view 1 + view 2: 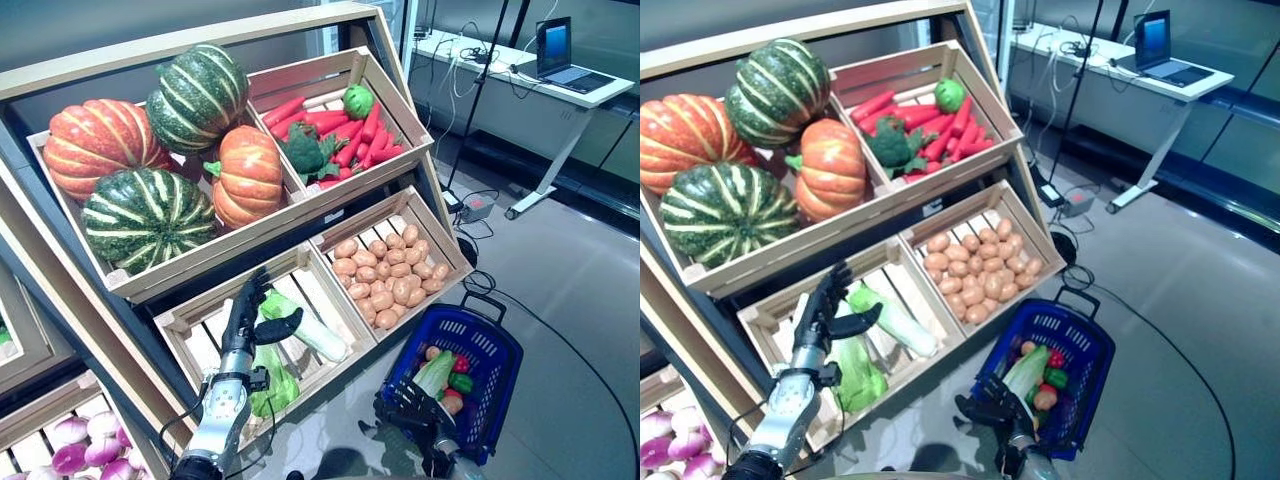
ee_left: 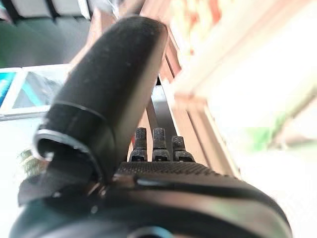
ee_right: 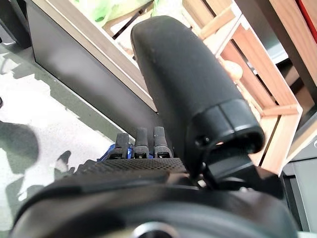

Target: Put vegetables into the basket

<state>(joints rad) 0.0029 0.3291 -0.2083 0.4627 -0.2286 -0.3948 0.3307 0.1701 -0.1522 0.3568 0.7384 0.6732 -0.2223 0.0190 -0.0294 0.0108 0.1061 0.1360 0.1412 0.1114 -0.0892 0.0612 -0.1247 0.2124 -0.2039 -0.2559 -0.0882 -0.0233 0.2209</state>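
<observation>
Above crate (image 1: 190, 335): left hand (image 1: 243, 318), fingers outstretched

The left hand (image 1: 243, 318) reaches up into the near-left crate (image 1: 180, 326), fingers straight, over the greens (image 1: 300, 325). That crate's far wall and the pumpkin crate's front board (image 1: 210, 250) hang close above it, so headroom is tight. To the right, the potatoes (image 1: 390, 278) fill their crate. The basket (image 1: 495, 385) stands on the floor near right, its mouth open but partly filled. Bare floor (image 1: 570, 290) lies right of it.
</observation>
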